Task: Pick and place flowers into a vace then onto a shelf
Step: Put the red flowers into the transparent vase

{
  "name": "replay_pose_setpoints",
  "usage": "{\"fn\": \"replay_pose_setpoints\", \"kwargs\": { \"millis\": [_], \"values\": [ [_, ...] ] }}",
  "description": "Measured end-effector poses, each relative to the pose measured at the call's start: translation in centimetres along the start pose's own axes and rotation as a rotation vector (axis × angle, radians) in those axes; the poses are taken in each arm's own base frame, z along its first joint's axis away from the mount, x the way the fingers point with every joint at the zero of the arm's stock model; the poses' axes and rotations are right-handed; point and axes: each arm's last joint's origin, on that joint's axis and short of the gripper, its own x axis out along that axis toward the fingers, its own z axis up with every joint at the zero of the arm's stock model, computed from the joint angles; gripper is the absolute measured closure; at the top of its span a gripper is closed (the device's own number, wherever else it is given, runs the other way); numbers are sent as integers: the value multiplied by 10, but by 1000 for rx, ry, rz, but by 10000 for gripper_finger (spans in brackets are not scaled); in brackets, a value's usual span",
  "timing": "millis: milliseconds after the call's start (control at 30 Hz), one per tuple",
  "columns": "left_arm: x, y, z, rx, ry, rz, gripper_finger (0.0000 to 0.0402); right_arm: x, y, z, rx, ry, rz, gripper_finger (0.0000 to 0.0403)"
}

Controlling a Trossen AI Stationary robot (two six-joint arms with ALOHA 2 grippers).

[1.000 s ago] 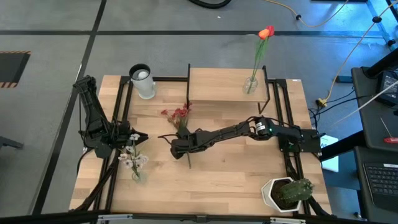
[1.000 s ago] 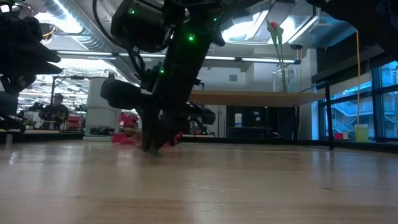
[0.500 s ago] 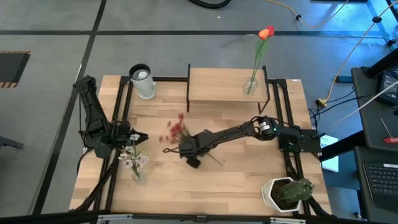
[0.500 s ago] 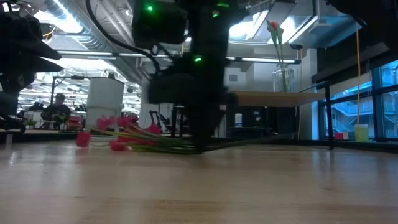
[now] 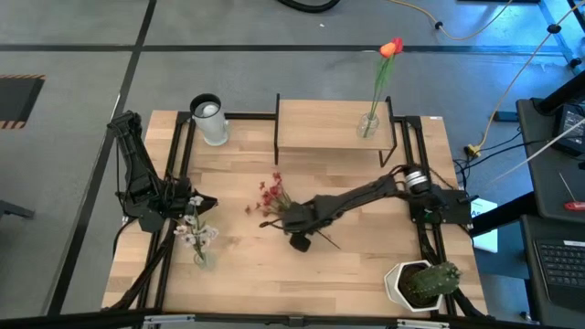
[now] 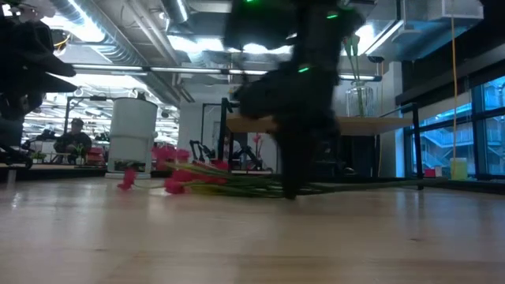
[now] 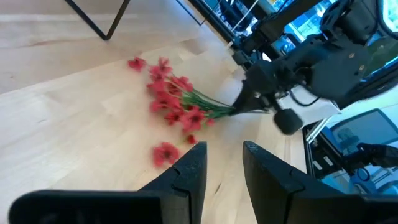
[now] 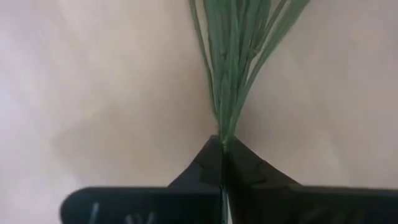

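A red blossom sprig (image 5: 270, 194) lies low on the tabletop near its middle, with the green stems running toward the right near corner. My right gripper (image 5: 295, 223) is shut on those stems. The left wrist view also shows the red blossoms (image 7: 171, 106) and the right gripper (image 7: 258, 99). My left gripper (image 7: 224, 163) waits open at the table's left, beside a white blossom sprig (image 5: 196, 236). On the shelf (image 5: 320, 128) a glass vase (image 5: 368, 125) holds an orange tulip (image 5: 391, 47). My right gripper pinches the bundled green stems (image 8: 225, 134) between its two shut fingers, about midway along the sprig. The fingers (image 6: 293, 185) come from above, pointing down, and lie across the stems. The blossom end (image 6: 180, 172) stays low over the table; whether it touches, I cannot tell.
A white cylindrical vase (image 5: 210, 120) stands at the far left, beside the shelf. A green cactus in a white pot (image 5: 422, 283) sits at the right near corner. Black frame bars (image 5: 178, 155) run along both table sides. Bare wood lies near the middle front.
My right gripper has moved toward the table's right and slightly nearer, dragging the red sprig with it. The sprig has turned about: its stems ran toward the near edge before and now slant toward the right near corner, blossoms trailing on the left.
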Motion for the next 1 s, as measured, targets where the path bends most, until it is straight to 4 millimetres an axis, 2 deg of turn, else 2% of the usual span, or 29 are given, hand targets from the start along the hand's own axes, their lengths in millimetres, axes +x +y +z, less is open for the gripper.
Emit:
{"fn": "replay_pose_setpoints", "kwargs": {
  "millis": [167, 300, 400, 567, 733, 867, 1000],
  "values": [
    [0, 0, 0, 1, 1, 0, 303, -12, -25, -30, 76, -106, 111, 402],
    [0, 0, 0, 2, 2, 0, 303, -11, -38, -53, 128, -193, 203, 402],
    [0, 0, -1, 96, 22, -5, 303, -6, -42, -60, 158, -235, 252, 402],
    [-1, -14, -1, 260, 82, -104, 285, -4, -43, -61, 183, -256, 270, 402],
    [-3, -29, 0, 440, 115, -248, 238, -6, -43, -58, 189, -259, 277, 401],
    [-2, -26, -4, 588, 191, -283, 204, -10, -41, -52, 235, -269, 296, 400],
    [-1, -15, -9, 709, 253, -235, 195, -13, -40, -48, 274, -276, 312, 399]
  ]
}}
